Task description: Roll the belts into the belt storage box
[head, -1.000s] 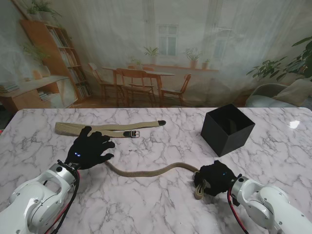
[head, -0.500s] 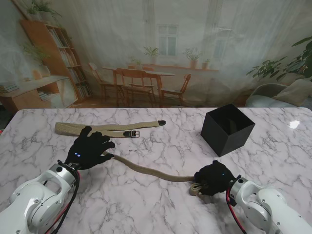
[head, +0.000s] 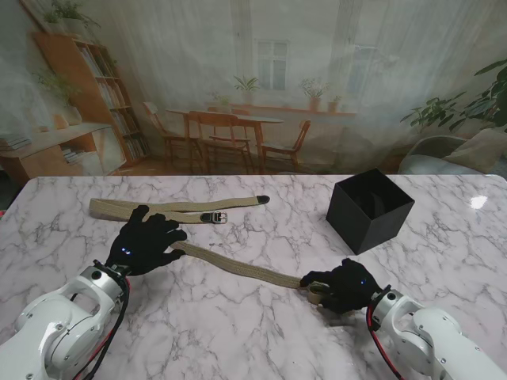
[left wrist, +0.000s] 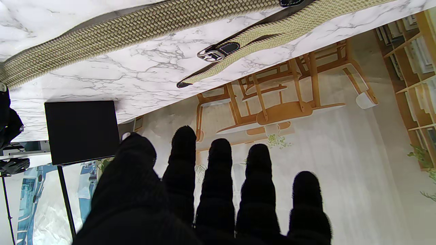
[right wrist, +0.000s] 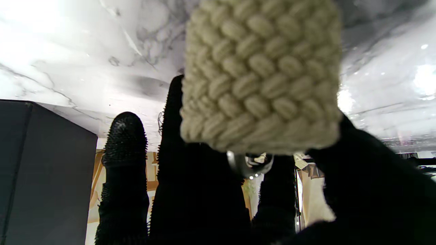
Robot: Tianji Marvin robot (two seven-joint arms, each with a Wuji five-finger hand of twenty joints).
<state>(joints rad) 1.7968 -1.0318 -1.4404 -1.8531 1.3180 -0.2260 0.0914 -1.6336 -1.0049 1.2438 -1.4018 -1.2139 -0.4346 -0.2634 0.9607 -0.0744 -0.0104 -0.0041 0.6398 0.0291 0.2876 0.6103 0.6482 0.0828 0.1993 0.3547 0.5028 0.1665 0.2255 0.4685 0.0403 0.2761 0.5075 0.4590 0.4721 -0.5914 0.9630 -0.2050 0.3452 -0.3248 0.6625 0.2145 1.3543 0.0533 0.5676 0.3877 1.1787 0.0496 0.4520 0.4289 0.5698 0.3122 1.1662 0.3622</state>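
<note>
Stand view: I judge I'm at the start of rolling belt no. 1. The near belt [head: 238,267] lies stretched out straight on the marble table [head: 261,340], running from my left hand [head: 145,245] diagonally over to my right hand [head: 344,285]. My right hand is curled round the belt's end, fingers closed on it; my left hand is held up off the table w/ fingers spread, over the other end. The second belt [head: 174,210] lies farther from me, near the table's far left, untouched. The belt storage box [head: 369,210] sits farther from me than my right hand, open top, nothing visible inside. Next move, as I judge it: turn the held end over on itself and coil toward my left hand, keeping the wraps tight so the roll fits the box. Left wrist view: my fingers [left wrist: 218,177] are straight and apart, gripping nothing; the near belt [left wrist: 136,27], the second belt's buckle [left wrist: 211,54] and the box [left wrist: 81,131] all show beyond them. Right wrist view: braided belt end [right wrist: 259,75] fills the frame, right at my hand, w/ a bit of metal buckle [right wrist: 250,165] showing behind it; fingers [right wrist: 124,163] extend past it, box wall [right wrist: 41,170] at the side.
</note>
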